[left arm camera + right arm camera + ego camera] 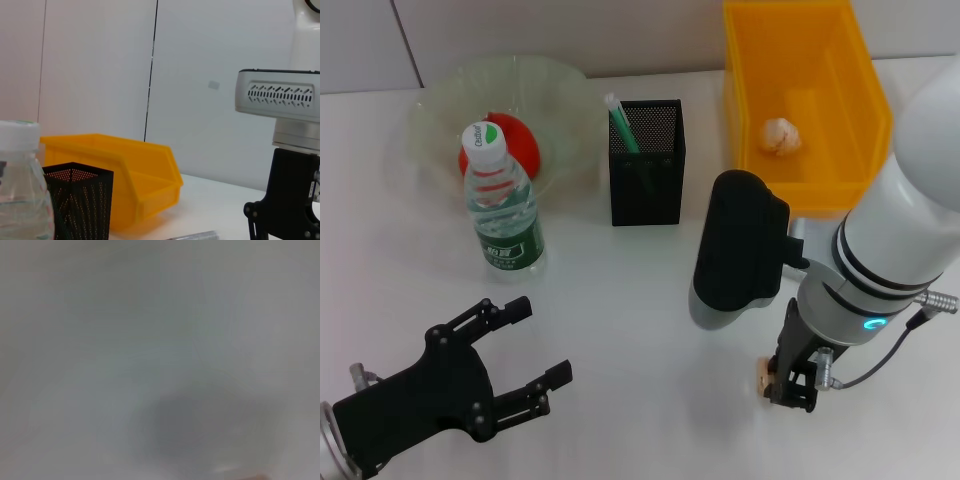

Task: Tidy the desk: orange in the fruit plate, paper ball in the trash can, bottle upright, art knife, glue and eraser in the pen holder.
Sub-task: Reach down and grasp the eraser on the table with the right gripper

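Observation:
In the head view the orange point(516, 143) lies in the pale-green fruit plate point(555, 85) at the back left. The bottle point(502, 203) stands upright just in front of the plate. The paper ball point(780, 135) lies inside the yellow trash can point(850, 70). The black mesh pen holder point(647, 175) holds a green-and-white stick point(620, 122). My right gripper point(790, 390) points down at the table near the front right, with the tan eraser point(763, 380) right at its tip. My left gripper point(535, 345) is open and empty at the front left.
A grey, silvery thing point(798, 228) lies on the table by the trash can, mostly hidden behind my right arm; its end shows in the left wrist view point(195, 235). That view also shows the bottle point(20, 190), pen holder point(80, 205) and trash can point(135, 175).

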Robot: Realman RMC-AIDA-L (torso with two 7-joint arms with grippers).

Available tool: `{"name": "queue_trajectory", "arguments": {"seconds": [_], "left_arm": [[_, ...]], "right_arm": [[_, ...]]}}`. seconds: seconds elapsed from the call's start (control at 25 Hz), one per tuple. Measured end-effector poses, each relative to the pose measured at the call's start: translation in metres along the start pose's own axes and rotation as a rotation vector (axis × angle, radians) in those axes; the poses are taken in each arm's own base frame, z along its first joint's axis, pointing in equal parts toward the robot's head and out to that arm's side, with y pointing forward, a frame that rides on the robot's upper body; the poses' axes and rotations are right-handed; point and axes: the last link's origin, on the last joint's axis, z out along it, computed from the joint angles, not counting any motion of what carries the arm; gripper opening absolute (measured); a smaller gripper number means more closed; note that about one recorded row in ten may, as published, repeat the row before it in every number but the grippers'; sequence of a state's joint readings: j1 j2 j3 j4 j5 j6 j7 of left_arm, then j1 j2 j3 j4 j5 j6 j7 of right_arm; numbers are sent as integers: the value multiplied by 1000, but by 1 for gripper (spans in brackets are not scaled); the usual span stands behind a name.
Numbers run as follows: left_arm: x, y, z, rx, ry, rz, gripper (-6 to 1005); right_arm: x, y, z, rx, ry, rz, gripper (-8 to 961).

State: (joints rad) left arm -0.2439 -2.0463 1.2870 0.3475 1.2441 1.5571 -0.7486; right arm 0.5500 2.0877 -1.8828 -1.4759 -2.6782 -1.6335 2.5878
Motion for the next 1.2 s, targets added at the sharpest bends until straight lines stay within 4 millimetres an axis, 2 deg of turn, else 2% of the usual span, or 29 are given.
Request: {"name": "queue_trajectory", "arguments": {"seconds": [0.4,0.6,0.8,1.0,1.2], "left_arm": [[0,0,0,-1,1,1,844],[1,-1,1,-3,1,1,844],[1,-1,2,-6,0,1,844],[1,-1,2,-8,0,-5,844],[1,-1,2,-8,0,-7,844]], "right_arm": [[0,-1,-4,-17,-29,17,168],[0,-2,-6,-10,-42,22,194],[1,-9,-12,0,-65,51,411],[1,-11,-12,0,-64,53,511],[1,-11,-11,2,-64,53,553]]}}
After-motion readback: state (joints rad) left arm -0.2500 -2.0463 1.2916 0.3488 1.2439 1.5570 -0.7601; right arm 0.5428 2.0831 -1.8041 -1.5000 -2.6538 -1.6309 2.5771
